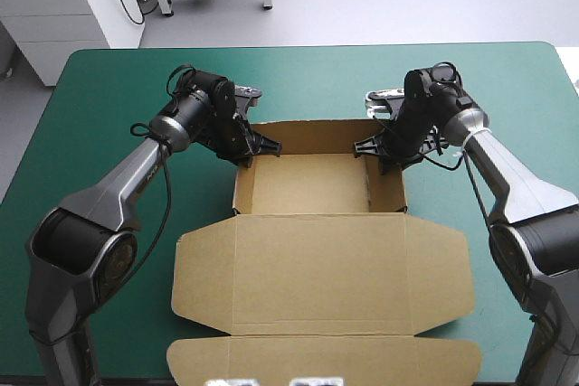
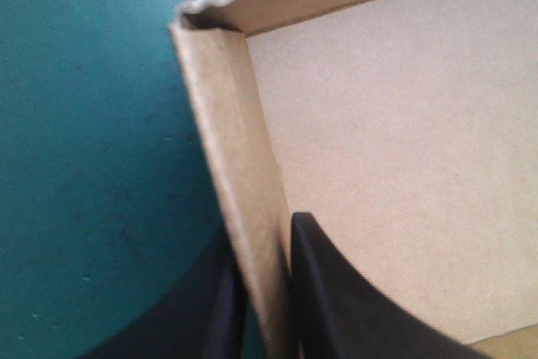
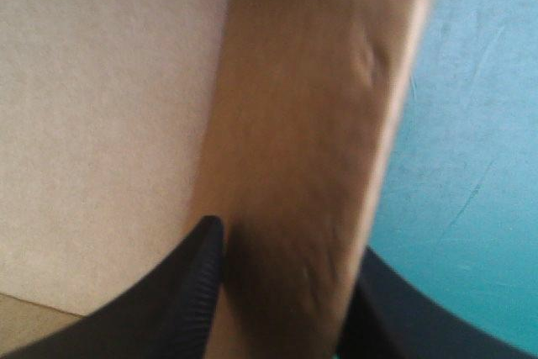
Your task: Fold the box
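Box [image 1: 312,187] sat mid on the teal-green table [image 1: 99,115], an open tray, lid flat toward the near edge. We noted the left end effector [image 1: 257,149] opening around its left wall near the far corner, and the right end effector [image 1: 372,153] open around the right wall.

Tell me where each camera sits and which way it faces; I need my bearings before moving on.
High view: above and behind the robot, looking forward and down on the table and box; both arms show, left gripper and right gripper near the tray's far corners.
Left wrist view: above that wrist, looking along the gripper at the left wall; its fingers straddle it.
Right wrist view: likewise on the right wall, fingers either side.
Shared: both wrist views show tray inside one side, table the other.
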